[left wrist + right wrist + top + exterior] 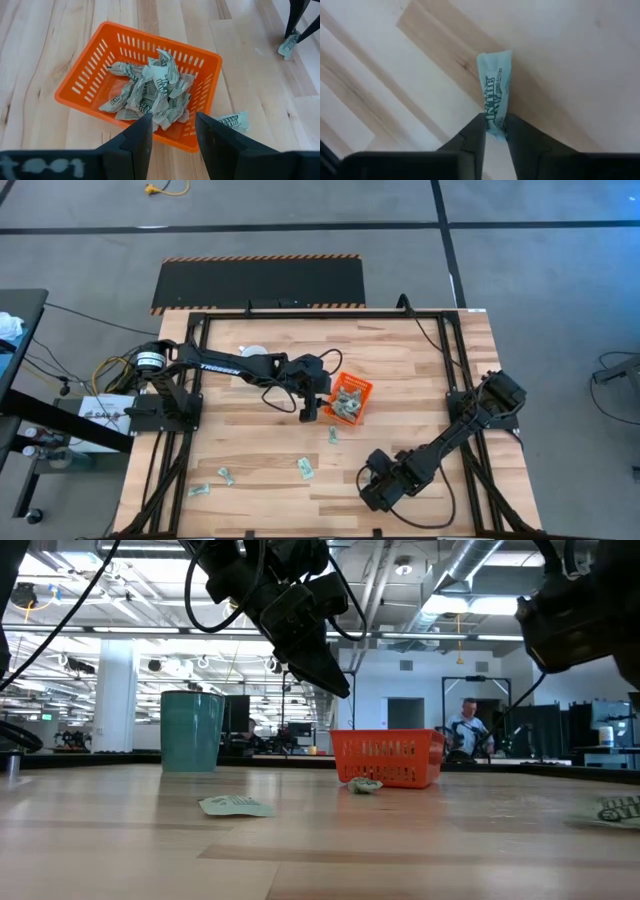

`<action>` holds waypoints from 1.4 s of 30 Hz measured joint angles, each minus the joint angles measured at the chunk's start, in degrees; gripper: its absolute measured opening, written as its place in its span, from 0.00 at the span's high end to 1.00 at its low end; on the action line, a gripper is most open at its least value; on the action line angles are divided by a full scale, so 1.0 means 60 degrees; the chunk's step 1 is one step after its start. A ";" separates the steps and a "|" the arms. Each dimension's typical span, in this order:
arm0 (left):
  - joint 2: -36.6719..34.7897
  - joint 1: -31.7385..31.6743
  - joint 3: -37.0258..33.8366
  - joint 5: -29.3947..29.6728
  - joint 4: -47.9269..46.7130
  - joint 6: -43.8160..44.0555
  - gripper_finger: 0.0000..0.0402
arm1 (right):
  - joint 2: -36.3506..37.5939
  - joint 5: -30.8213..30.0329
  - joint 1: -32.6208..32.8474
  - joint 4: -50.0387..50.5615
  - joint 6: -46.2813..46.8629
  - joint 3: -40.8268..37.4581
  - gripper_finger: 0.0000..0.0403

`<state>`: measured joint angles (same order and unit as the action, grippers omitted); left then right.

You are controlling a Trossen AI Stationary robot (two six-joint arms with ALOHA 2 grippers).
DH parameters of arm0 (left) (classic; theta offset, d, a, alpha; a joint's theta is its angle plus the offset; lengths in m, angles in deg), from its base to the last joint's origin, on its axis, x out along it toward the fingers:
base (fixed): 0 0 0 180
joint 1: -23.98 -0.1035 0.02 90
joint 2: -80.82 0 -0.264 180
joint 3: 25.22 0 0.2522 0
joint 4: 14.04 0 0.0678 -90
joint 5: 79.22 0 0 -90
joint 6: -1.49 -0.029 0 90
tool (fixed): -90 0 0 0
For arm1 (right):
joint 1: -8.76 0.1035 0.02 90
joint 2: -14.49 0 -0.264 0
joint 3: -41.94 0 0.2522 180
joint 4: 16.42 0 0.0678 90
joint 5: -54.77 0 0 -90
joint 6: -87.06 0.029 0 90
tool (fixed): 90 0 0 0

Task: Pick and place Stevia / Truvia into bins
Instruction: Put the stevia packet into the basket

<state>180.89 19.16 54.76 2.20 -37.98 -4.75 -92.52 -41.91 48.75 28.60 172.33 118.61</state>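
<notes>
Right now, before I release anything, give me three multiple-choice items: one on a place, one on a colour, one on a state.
1. Where are the right jaws?
A over the bin
B at the table's front, on a loose sachet
C at the table's back edge

2. What colour is the bin?
A blue
B green
C orange

3. The left jaws are:
A open and empty
B shut on a sachet
C shut on the bin's rim

Key:
1 B: the high view puts that arm at the front, and its wrist view shows the sachet pinched between the jaws.
2 C: it is orange in every view that shows it.
3 A: the left wrist view shows a clear gap, with the bin visible through it.
</notes>
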 joint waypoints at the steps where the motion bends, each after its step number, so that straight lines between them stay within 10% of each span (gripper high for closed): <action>1: 0.0000 0.0000 0.0000 0.0000 0.0000 0.0001 0.66 | -0.0002 -0.0045 0.0000 0.0003 -0.0047 0.0000 0.85; 14: 0.0004 0.0041 0.0000 0.0022 -0.1883 0.0040 0.66 | 0.0028 -0.0092 0.0007 0.1458 -0.1340 0.0719 0.99; 22: 0.0004 0.0485 0.0000 -0.0027 -0.3353 0.0074 0.66 | 0.0038 -0.2545 -0.0196 0.4743 -0.2513 0.2272 0.99; 42: 0.0016 0.3934 0.0000 0.1132 -0.2841 0.0026 0.66 | 0.0046 -0.4181 -0.3616 0.4936 -0.7914 0.2586 0.98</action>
<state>180.99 42.76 54.76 8.99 -55.02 -4.60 -92.25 -66.99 27.06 58.22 124.85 134.13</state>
